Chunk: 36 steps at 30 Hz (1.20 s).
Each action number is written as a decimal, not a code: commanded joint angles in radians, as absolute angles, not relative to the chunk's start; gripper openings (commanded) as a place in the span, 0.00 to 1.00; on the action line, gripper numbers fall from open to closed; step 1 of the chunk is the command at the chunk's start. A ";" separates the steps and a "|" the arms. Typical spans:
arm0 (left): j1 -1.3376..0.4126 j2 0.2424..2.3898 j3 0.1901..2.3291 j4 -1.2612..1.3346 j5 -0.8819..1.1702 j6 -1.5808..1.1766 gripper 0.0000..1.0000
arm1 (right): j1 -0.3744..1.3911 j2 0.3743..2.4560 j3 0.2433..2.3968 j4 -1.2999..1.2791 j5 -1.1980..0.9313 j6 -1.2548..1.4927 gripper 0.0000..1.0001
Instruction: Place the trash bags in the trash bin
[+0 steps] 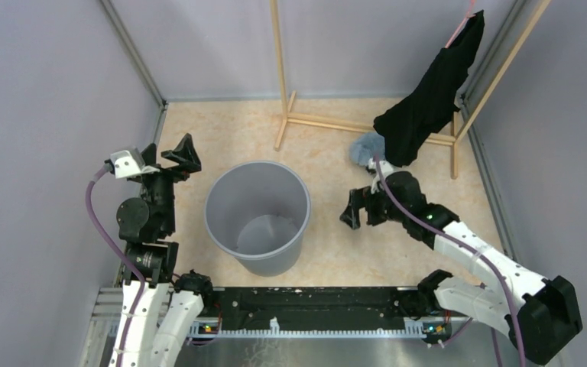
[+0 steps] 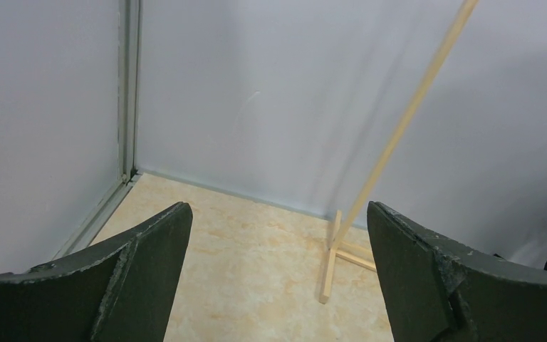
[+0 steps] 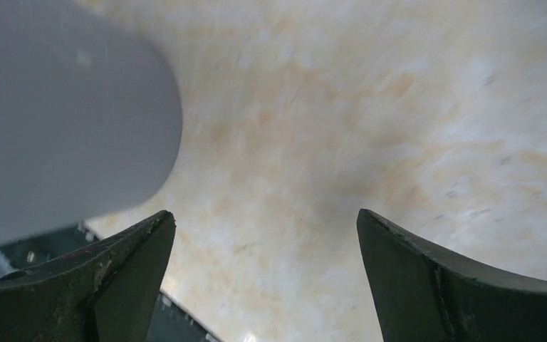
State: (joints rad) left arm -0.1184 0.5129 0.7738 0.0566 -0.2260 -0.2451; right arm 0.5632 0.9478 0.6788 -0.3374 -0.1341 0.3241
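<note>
The grey trash bin (image 1: 257, 218) stands upright in the middle of the floor; only its grey bottom shows inside. Its side fills the upper left of the right wrist view (image 3: 57, 121). The pale-blue trash bag (image 1: 367, 147) lies crumpled on the floor behind my right arm, against the black garment. My right gripper (image 1: 361, 212) is open and empty, low over the floor just right of the bin, its jaws wide apart (image 3: 265, 214). My left gripper (image 1: 170, 153) is open and empty, raised left of the bin and facing the back wall (image 2: 278, 206).
A black cloth garment (image 1: 432, 92) hangs from a wooden rack (image 1: 283, 76) at the back right; the rack's foot shows in the left wrist view (image 2: 331, 267). Grey walls close in the left, back and right. A black rail (image 1: 313, 302) runs along the near edge.
</note>
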 commanded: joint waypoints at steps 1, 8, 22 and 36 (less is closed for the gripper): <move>-0.121 0.503 0.769 0.087 -0.224 -0.251 0.98 | 0.668 0.971 0.596 -0.248 -0.363 0.368 0.99; -0.121 0.508 0.769 0.084 -0.226 -0.252 0.98 | 0.960 1.113 0.560 0.010 -0.288 0.537 0.99; -0.121 0.502 0.770 0.081 -0.232 -0.228 0.98 | 1.202 1.417 0.448 0.809 0.217 1.009 0.99; -0.138 0.568 0.931 0.078 0.129 -0.242 0.98 | 1.012 1.871 0.888 0.807 0.009 0.878 0.99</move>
State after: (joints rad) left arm -0.1238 0.5144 0.8410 0.0223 -0.1127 -0.2413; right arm 1.1126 1.8210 0.8093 0.7334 0.1333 0.9047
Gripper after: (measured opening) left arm 0.987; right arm 0.985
